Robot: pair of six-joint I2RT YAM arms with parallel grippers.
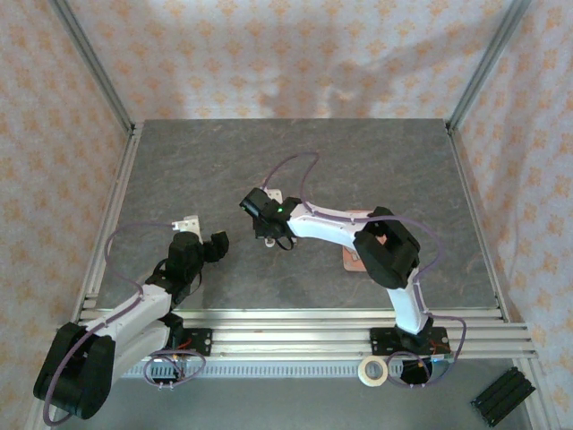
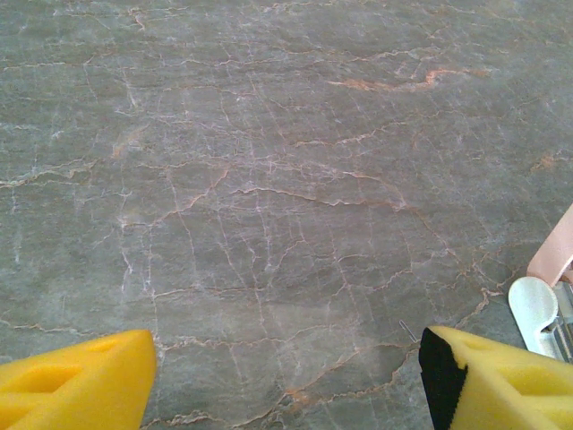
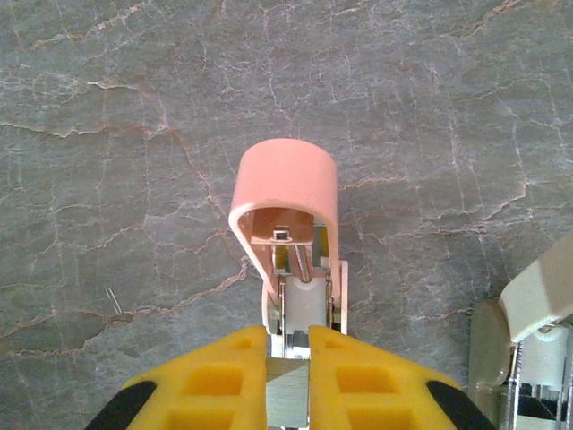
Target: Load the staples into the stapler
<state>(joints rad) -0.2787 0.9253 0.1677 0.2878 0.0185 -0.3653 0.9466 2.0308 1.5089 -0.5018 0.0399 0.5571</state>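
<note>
The pink stapler (image 3: 285, 184) is seen at mid-table with its lid raised. The right gripper (image 3: 286, 349) is closed on a grey strip, seemingly staples (image 3: 286, 400), lined up with the stapler's channel. The left gripper (image 2: 286, 358) is held open over bare table (image 2: 269, 179), just left of the stapler.

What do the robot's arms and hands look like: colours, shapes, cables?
The left arm and the right arm have white links and bulky black joints. Thin purple cables loop along them. The fingers are yellow wedges with black patches.
</note>
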